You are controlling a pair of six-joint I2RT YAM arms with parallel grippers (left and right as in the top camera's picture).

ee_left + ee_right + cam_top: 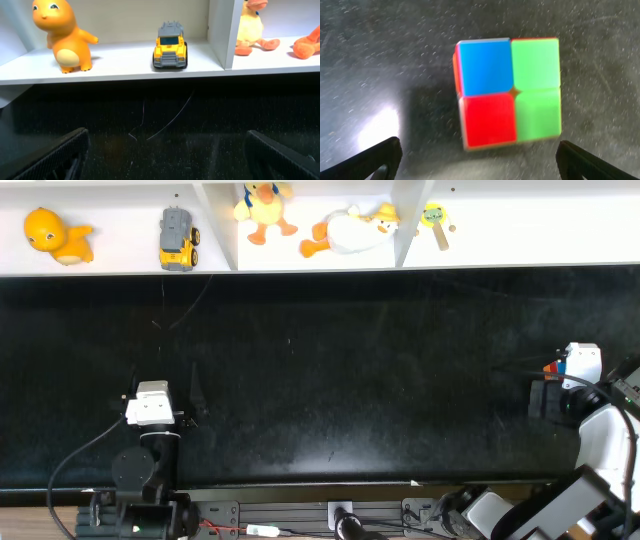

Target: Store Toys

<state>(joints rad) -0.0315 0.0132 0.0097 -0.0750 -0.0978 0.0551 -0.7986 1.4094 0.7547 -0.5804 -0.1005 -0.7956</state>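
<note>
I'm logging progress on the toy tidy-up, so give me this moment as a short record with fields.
Left shelf bay: orange figure, yellow truck
Middle bay: yellow duck sitting, white duck lying down
Right bay: small green toy
Table: colour cube, not yet stored
Right claw: open, above the cube
Left claw: open, empty, facing the shelf

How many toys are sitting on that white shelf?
5 on the shelf: orange figure and truck in the left bay, yellow duck and white duck in the middle, green toy in the right. More may be hidden behind.
</note>
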